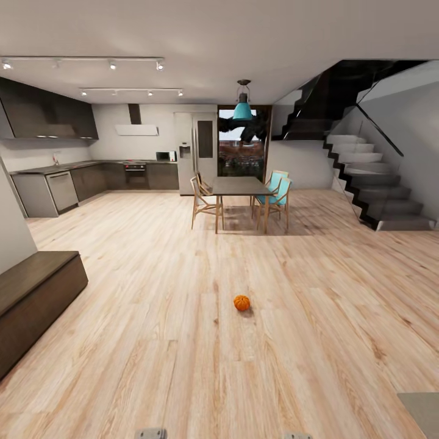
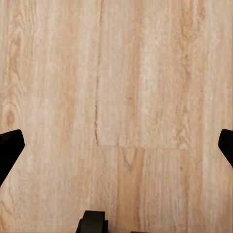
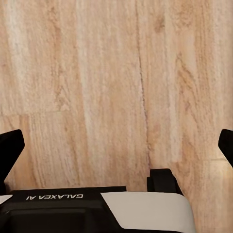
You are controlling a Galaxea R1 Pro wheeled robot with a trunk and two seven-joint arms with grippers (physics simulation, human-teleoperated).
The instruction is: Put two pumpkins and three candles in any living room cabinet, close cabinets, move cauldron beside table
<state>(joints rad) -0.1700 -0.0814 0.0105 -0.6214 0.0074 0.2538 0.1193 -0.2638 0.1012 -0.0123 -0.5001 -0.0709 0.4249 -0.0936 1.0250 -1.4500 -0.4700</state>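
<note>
bright, even | soft shadows under table (image 1: pixel 239 185) | edges stretched

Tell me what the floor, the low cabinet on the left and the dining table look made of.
Floor: light wood planks, matte, with visible grain and board seams. Cabinet: dark-brown wood, flat plain fronts; grain is faint, so possibly veneer. Dining table: dark smooth top on lighter wooden-looking legs; the top's material is unclear at this distance.

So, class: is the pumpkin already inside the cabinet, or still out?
Out. The pumpkin sits on the bare wooden floor, apart from the dark cabinet at the left wall.
</note>
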